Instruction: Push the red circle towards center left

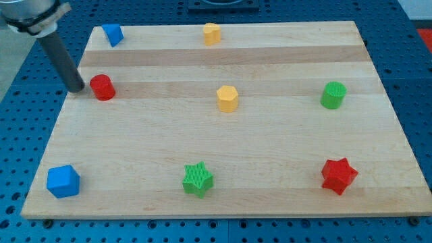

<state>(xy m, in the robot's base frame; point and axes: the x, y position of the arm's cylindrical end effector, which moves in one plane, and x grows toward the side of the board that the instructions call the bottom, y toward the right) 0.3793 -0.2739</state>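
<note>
Red and cylindrical, the red circle block (102, 87) sits upright on the pale wooden board (223, 169), close to the board's left edge and a little above mid-height in the view. My tip (76, 88) is just to the left of it, at the very edge of the board, almost touching the block's side; I cannot tell whether there is contact. The dark rod slants up from the tip toward the view's top-left corner. My arm carries no jaws, only this plain rod, so nothing is being held.

Above the red circle, near the board's top-left corner, lies a small blue block of wedge-like shape (112, 34). Further right along the top edge stands a yellow block (212, 33) whose shape I cannot make out. Near the board's centre is a yellow hexagonal block (227, 98), and well to its right a green cylinder (333, 94).

Along the view's bottom, from left to right, I see a blue cube (63, 181) by the bottom-left corner, a green star (197, 179) and a red star (338, 175). All blocks stand well apart from each other. A blue perforated table (20, 94) surrounds the board.
</note>
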